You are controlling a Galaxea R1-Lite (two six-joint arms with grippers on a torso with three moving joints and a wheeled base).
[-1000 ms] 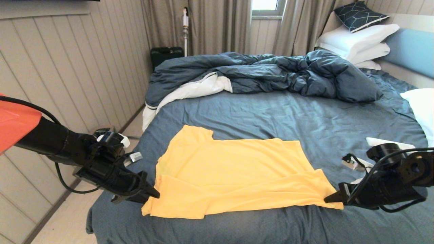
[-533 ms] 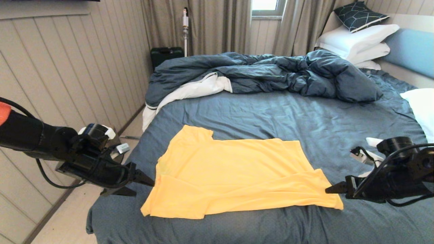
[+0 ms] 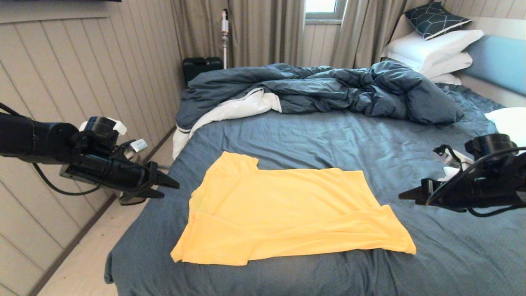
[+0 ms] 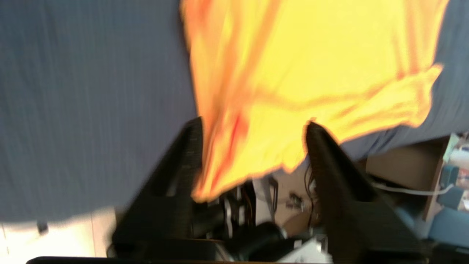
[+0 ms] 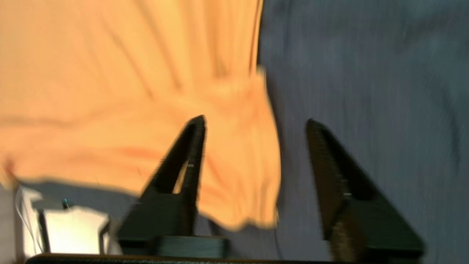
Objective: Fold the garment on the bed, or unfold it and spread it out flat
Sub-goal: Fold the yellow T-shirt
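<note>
The yellow T-shirt (image 3: 283, 213) lies folded lengthwise on the near part of the bed (image 3: 349, 139), one sleeve pointing to the far left. My left gripper (image 3: 170, 189) hovers open above the bed's left edge, clear of the cloth. My right gripper (image 3: 404, 196) hangs open to the right of the shirt's hem corner, also apart from it. In the left wrist view the T-shirt (image 4: 300, 66) spreads beyond the empty left gripper (image 4: 253, 126). In the right wrist view the T-shirt (image 5: 110, 91) lies below the open right gripper (image 5: 256, 123).
A rumpled dark blue duvet (image 3: 328, 88) fills the far half of the bed. White pillows (image 3: 435, 51) are stacked by the light blue headboard (image 3: 497, 57), and another pillow (image 3: 511, 131) lies at the right edge. A panelled wall (image 3: 82, 82) and floor run along the left.
Both grippers have let go of the shirt's near corners, opened, and risen up and outward. The shirt now lies still on the sheet.
</note>
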